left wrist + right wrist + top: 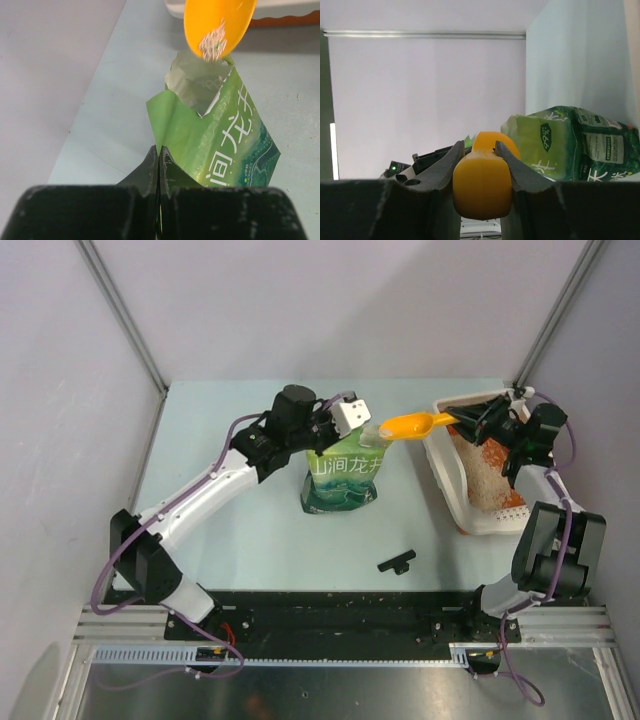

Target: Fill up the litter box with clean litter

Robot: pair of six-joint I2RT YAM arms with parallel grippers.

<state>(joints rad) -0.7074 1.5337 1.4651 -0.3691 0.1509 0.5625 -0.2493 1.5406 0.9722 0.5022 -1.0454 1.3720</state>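
Observation:
The white litter box (440, 465) with an orange inside stands at the right; pale beige clean litter (482, 478) lies in it. Its rim shows at the top of the left wrist view (280, 9). A green printed bag (343, 480) stands mid-table with its top torn open (200, 92). My left gripper (159, 150) is shut on the bag's top edge. My right gripper (476, 145) is shut on the handle of an orange scoop (482, 182). The scoop bowl (408, 425) hangs just above the bag's mouth and holds a few granules (215, 42).
A small black clip-like part (396, 562) lies on the table in front of the bag. Grey walls and metal posts close in the back and sides. The table's near edge carries the arm bases.

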